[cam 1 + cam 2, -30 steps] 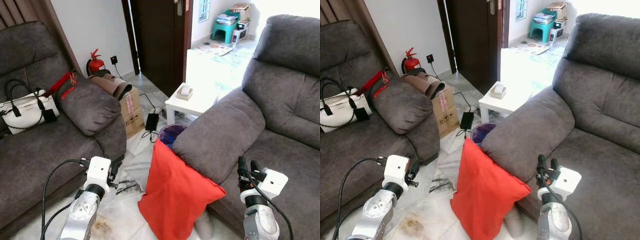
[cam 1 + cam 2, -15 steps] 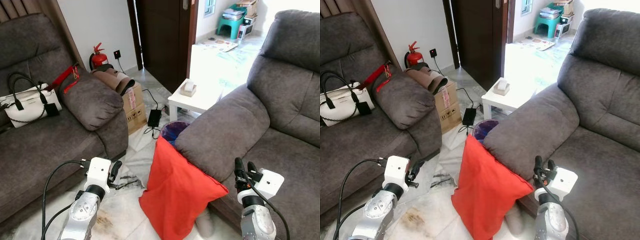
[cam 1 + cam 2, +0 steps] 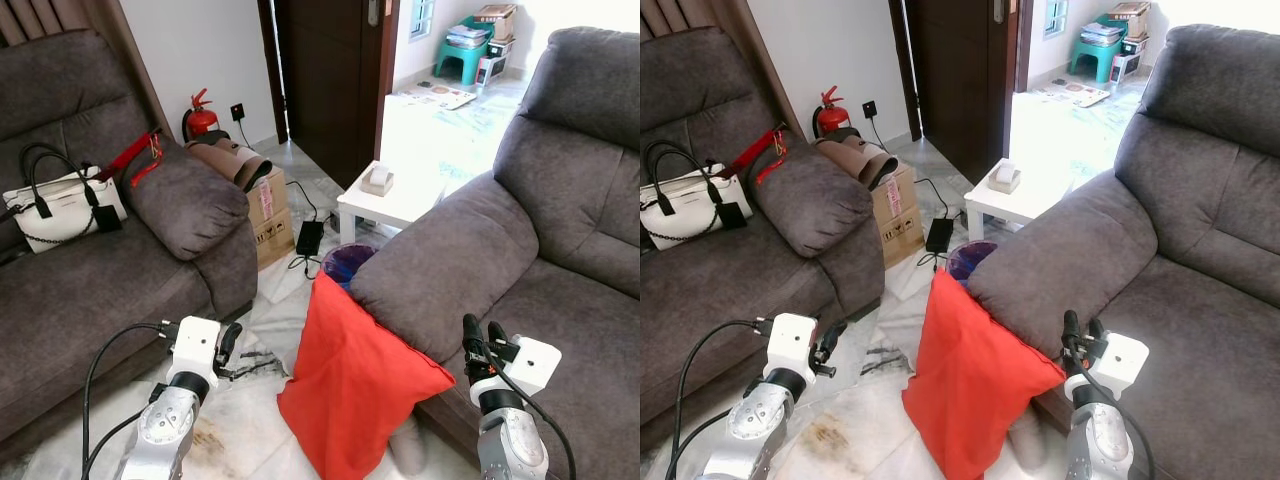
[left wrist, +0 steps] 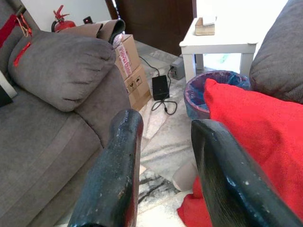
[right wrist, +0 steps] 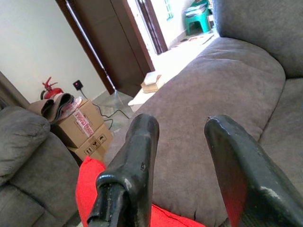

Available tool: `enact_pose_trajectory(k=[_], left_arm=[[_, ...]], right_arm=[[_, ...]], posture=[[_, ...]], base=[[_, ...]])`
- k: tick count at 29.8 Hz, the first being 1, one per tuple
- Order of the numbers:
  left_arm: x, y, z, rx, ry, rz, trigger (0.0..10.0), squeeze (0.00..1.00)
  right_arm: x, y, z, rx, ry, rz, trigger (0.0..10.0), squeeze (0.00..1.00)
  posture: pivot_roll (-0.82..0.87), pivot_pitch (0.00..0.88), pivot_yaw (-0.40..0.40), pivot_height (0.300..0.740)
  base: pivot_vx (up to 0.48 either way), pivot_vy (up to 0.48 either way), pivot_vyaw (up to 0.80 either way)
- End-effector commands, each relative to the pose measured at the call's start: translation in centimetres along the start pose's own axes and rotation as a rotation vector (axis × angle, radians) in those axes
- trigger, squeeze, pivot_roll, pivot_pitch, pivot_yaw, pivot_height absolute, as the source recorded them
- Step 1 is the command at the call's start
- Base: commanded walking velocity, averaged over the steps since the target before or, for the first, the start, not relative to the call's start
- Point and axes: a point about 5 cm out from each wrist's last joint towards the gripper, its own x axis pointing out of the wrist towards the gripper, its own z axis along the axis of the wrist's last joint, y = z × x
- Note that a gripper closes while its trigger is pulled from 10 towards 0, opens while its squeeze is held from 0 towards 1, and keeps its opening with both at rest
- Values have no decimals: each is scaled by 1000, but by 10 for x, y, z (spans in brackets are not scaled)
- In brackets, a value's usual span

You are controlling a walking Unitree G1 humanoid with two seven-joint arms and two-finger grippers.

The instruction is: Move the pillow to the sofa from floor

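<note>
Plainly, the step in hand is the approach: the red pillow (image 3: 358,385) stands on the floor (image 3: 250,440), leaning against the armrest of the grey sofa (image 3: 560,270) on the robot's right, and neither tool has reached it. The left gripper (image 3: 229,345) hangs low beside the other sofa (image 3: 90,280), its two black fingers (image 4: 116,165) spread apart with nothing between them, the pillow to the right of them in its wrist view. The right gripper (image 3: 480,335) hovers above the grey sofa's seat near the armrest, likewise parted and empty, touching nothing. The next move likely calls for bringing a gripper down onto the pillow's upper edge or corner, pinching the soft fabric firmly, then lifting it over the armrest onto the seat.
</note>
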Motion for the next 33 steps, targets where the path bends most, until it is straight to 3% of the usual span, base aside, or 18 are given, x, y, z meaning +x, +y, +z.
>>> enact_pose_trajectory(k=[1, 33], left_arm=[[-3, 4, -1, -4, 4, 20, 10000, 0], [-3, 1, -1, -11, 11, 19, 10000, 0]], right_arm=[[1, 4, -3, -4, 28, 11, 10000, 0], [4, 5, -2, 1, 40, 33, 10000, 0]], posture=[[8, 98, 83, 685], [8, 103, 76, 650]], base=[[0, 0, 0], [0, 0, 0]])
